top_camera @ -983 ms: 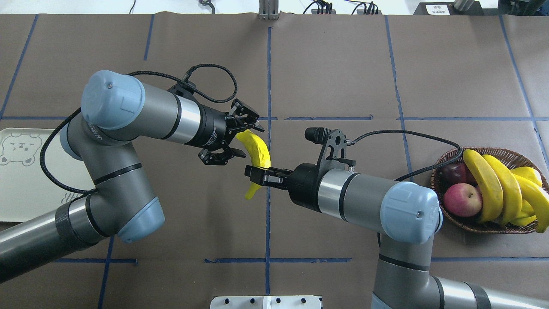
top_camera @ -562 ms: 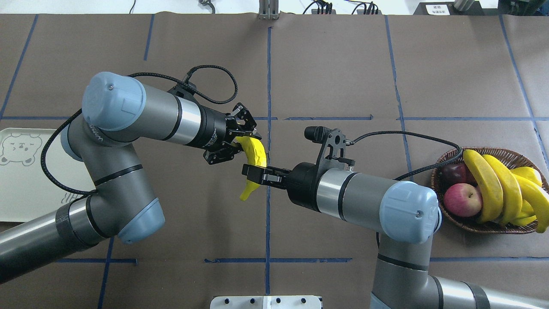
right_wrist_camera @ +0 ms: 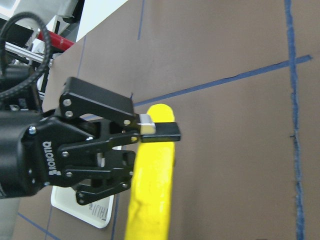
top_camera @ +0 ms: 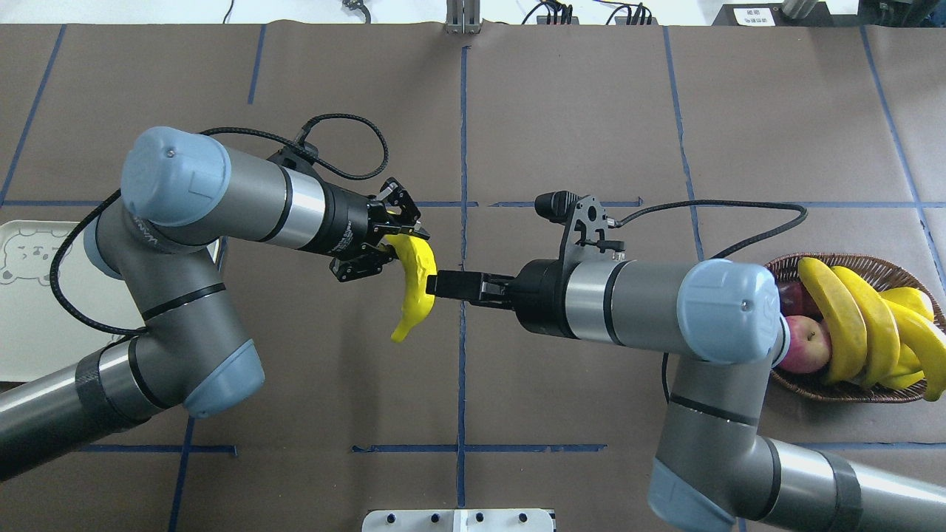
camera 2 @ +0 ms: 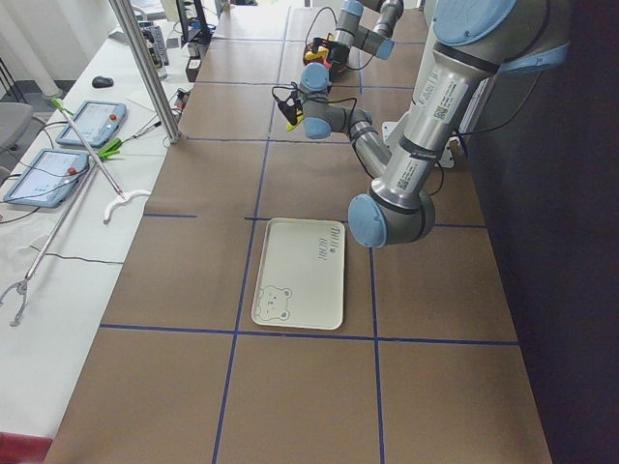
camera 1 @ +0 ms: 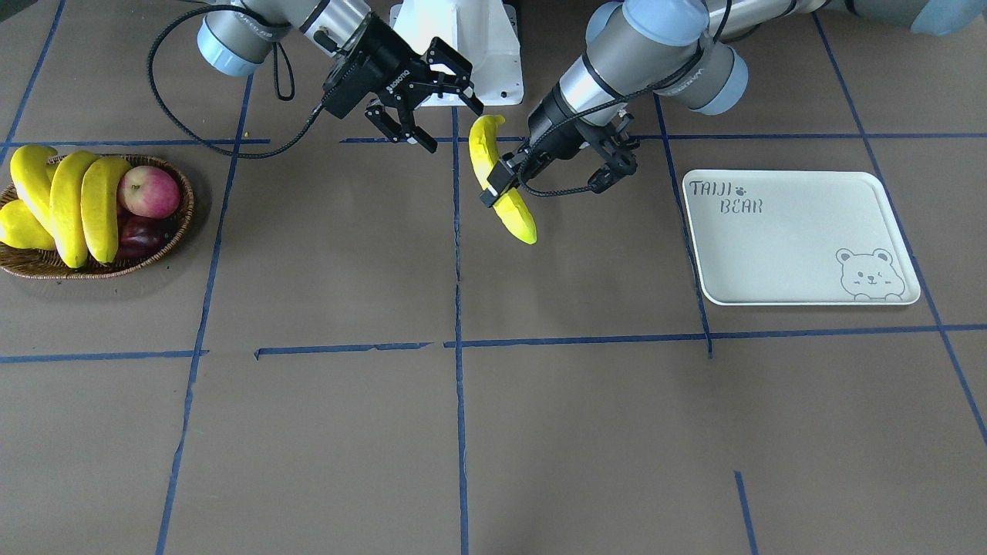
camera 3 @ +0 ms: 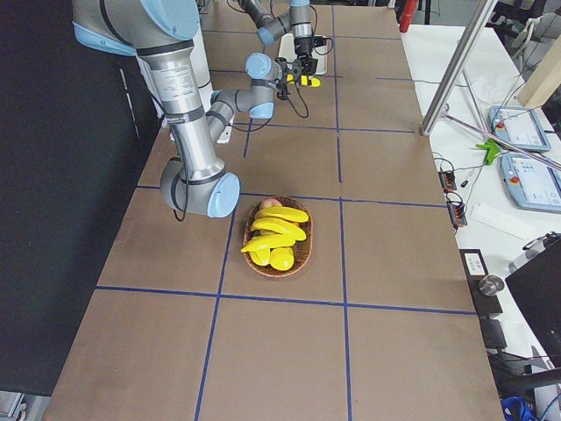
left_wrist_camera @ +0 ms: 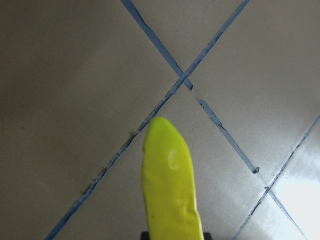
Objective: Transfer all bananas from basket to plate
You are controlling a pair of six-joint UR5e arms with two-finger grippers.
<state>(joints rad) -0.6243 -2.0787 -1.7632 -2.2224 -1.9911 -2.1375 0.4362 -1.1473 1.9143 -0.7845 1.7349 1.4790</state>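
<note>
My left gripper (top_camera: 393, 247) is shut on the upper end of a yellow banana (top_camera: 414, 295) and holds it above the table's middle. The banana also shows in the front view (camera 1: 513, 212), the left wrist view (left_wrist_camera: 170, 195) and the right wrist view (right_wrist_camera: 150, 200). My right gripper (camera 1: 449, 125) is open and empty, just beside the banana and apart from it. The other bananas (top_camera: 831, 318) lie in the wicker basket (top_camera: 850, 391) at the far right. The off-white bear plate (camera 1: 794, 239) lies bare at the far left of the overhead view (top_camera: 29, 325), partly hidden by my left arm.
A red apple (camera 1: 149, 191) and a dark red fruit (camera 1: 141, 231) sit in the basket beside the bananas. Blue tape lines (camera 1: 455, 343) cross the brown table cover. A white base mount (camera 1: 478, 46) stands between the arms.
My left gripper shut on the banana's upper end. My right gripper let go of it, opened and drew back to the right. The left arm moved the banana a little toward the plate.
</note>
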